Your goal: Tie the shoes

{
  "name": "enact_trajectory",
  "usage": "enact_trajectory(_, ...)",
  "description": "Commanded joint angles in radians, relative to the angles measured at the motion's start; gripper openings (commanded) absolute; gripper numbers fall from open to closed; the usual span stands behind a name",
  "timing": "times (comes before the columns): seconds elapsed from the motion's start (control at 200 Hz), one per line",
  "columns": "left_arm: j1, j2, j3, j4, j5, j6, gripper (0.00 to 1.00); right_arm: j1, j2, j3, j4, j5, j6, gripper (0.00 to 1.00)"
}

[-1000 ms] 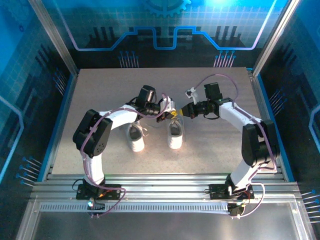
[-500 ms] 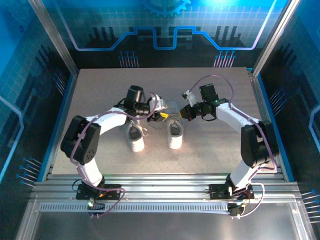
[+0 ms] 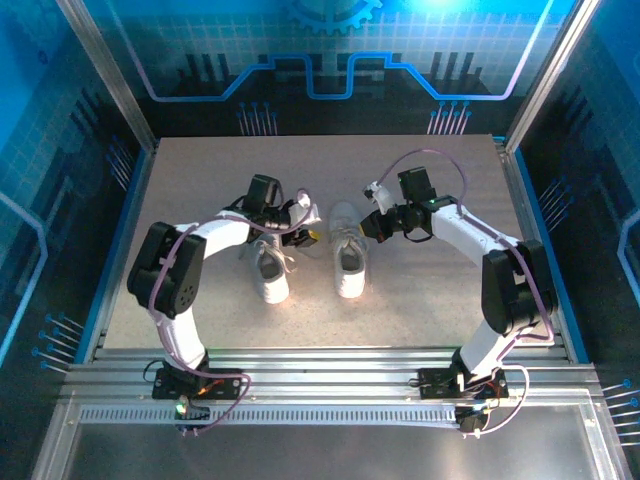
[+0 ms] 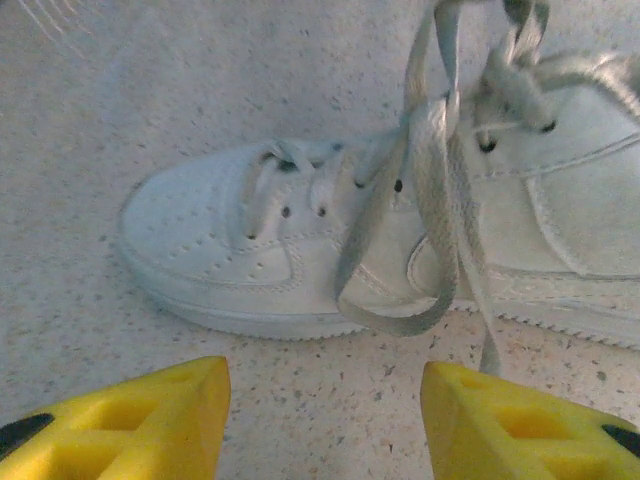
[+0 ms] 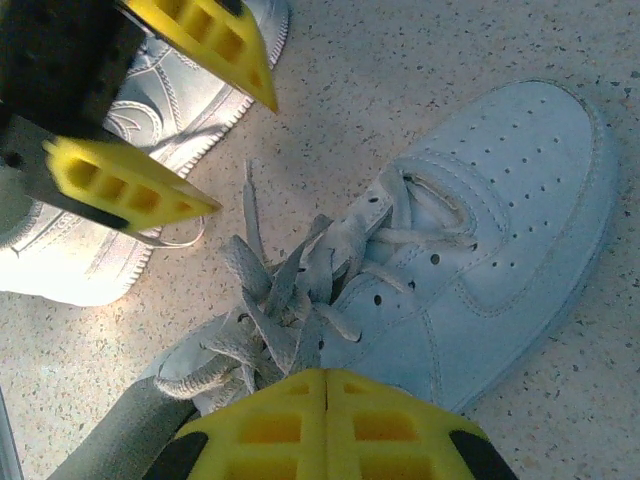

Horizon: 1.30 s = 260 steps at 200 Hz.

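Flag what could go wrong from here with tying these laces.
The right claw is shut on the thin white laces bunched over the small white sneaker; a hard pull might drag the shoe instead of tightening. The left claw is open with nothing between its fingers, and the slack lace loop hangs just beyond; closing here would likely miss it.

Both sneakers (image 3: pixel 349 262) are white, with pinhole dots across the toes and white laces (image 4: pixel 440 200). The desk (image 3: pixel 420 290) is pale grey, speckled dark. The left gripper (image 4: pixel 325 380) has yellow jaws with black toward the base; the arm cables (image 3: pixel 440 155) are purple.
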Motion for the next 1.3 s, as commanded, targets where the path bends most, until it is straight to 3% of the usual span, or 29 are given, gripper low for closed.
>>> enact_trajectory(0.0, -0.042, 0.053, 0.065, -0.062, -0.025, 0.106, 0.54, 0.012, -0.009, 0.035, -0.032, 0.013, -0.021, 0.00)
enact_trajectory(0.45, -0.105, 0.152, 0.150, -0.136, -0.042, 0.199, 0.59, 0.013, 0.017, 0.058, -0.048, 0.021, -0.018, 0.00)
enact_trajectory(0.535, -0.107, 0.154, 0.155, -0.142, -0.051, 0.192, 0.49, 0.012, 0.019, 0.060, -0.052, 0.024, -0.021, 0.00)
enact_trajectory(0.79, -0.096, 0.065, 0.094, -0.136, -0.103, 0.176, 0.00, 0.016, 0.015, 0.075, -0.056, 0.079, -0.031, 0.00)
enact_trajectory(1.121, -0.086, -0.121, 0.033, -0.227, -0.169, 0.130, 0.00, 0.043, 0.057, 0.139, -0.095, 0.161, -0.063, 0.00)
enact_trajectory(1.296, -0.190, -0.221, 0.082, -0.393, -0.233, 0.027, 0.00, 0.063, 0.100, 0.183, -0.101, 0.184, -0.068, 0.00)
